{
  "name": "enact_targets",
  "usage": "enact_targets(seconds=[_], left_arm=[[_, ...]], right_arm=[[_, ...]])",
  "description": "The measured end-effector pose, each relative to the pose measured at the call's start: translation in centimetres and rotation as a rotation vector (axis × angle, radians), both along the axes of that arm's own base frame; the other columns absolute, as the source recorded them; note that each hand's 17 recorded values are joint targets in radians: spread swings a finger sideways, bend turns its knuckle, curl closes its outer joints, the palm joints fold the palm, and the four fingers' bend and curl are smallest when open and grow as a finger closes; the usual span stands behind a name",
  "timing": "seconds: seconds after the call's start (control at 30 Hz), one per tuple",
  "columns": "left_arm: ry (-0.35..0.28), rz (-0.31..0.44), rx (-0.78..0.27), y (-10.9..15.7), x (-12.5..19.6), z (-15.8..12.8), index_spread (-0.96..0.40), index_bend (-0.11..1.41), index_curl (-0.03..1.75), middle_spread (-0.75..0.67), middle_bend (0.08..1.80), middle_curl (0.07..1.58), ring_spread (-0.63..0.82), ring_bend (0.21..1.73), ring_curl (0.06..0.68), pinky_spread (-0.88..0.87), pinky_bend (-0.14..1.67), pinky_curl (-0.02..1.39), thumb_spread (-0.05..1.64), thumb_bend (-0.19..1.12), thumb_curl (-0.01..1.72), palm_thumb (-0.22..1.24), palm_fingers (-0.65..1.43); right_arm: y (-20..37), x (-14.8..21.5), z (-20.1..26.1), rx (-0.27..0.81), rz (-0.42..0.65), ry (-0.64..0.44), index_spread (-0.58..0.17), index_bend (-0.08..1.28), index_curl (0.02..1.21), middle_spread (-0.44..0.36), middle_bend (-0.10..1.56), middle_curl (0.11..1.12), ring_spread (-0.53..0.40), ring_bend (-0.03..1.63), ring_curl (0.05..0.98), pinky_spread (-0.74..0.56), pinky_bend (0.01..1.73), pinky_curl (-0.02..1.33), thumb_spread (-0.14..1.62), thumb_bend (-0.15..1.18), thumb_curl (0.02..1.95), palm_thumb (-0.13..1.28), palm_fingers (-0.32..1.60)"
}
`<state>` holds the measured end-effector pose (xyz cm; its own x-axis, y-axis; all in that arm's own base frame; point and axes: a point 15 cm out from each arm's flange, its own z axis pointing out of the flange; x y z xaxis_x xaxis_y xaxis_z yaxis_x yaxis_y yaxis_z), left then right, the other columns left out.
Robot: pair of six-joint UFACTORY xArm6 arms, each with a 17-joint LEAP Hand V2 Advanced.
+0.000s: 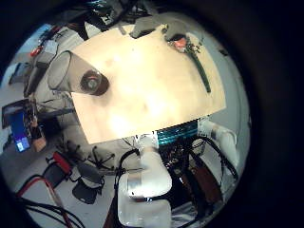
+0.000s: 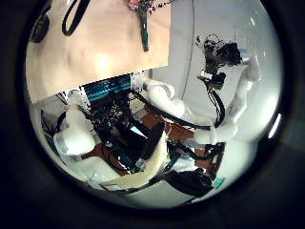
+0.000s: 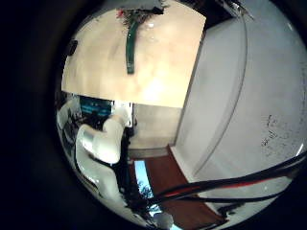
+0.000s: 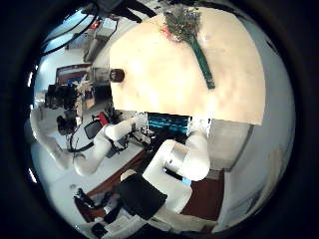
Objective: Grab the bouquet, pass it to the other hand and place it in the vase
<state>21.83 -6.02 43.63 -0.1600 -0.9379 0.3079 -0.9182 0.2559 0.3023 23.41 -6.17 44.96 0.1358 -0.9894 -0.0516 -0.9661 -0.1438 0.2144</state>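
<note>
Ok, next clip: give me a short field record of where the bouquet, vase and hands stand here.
bouquet: lying flat on the table, untouched
vase: clear, standing on the table, apart from the bouquet
hands: both high above the table, nothing held in view
right hand: seen across from the left palm, raised, clear of the table
task stage: pick-up not yet begun

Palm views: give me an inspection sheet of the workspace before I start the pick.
Surface: table, mostly bare.
Job's things: bouquet lies flat near one table edge; vase sits on the table well apart from it, no stems in it.
Clutter: dark looped item at the table edge, kind unclear.
Robot hands: both palms far off the table, neither on the bouquet; one robot hand shows, grip unclear.
Cables: the looped item may be one; cannot tell.
Surroundings: chairs on the floor beside the table.
</note>
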Motion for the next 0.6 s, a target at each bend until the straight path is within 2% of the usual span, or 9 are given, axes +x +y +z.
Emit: enact_targets(seconds=[0.4, 0.53, 0.6], left_arm=[[0.005, -0.011, -0.003, 0.0, 0.9, 0.2, -0.02, 0.19, 0.40, 0.35, 0.18, 0.27, 0.57, 0.40, 0.209, 0.66, 0.31, 0.17, 1.10, -0.02, 0.29, 0.19, 0.10], [0.025, -0.048, -0.010, -0.1, 1.4, -0.4, -0.02, 0.19, 0.40, 0.35, 0.17, 0.27, 0.57, 0.40, 0.209, 0.66, 0.31, 0.17, 1.10, -0.02, 0.28, 0.19, 0.10], [0.022, -0.081, -0.017, -0.4, 2.1, -0.4, -0.02, 0.19, 0.40, 0.35, 0.18, 0.27, 0.57, 0.40, 0.209, 0.66, 0.31, 0.17, 1.10, -0.02, 0.28, 0.19, 0.10]], right_arm=[[1.0, 0.8, -0.5, 0.042, -0.002, 0.006, -0.392, 0.15, 0.26, -0.002, 0.22, 0.35, 0.146, 0.50, 0.221, 0.38, 0.52, 0.26, 1.15, -0.02, 0.26, 0.13, 0.19], [2.3, 1.4, -0.8, 0.101, 0.005, 0.008, -0.382, 0.15, 0.26, -0.002, 0.24, 0.36, 0.136, 0.53, 0.225, 0.38, 0.53, 0.26, 1.16, -0.02, 0.26, 0.14, 0.24], [2.4, 1.6, -1.1, 0.114, -0.010, 0.015, -0.352, 0.15, 0.26, 0.006, 0.24, 0.36, 0.126, 0.58, 0.233, 0.38, 0.55, 0.26, 1.17, -0.01, 0.26, 0.15, 0.30]])
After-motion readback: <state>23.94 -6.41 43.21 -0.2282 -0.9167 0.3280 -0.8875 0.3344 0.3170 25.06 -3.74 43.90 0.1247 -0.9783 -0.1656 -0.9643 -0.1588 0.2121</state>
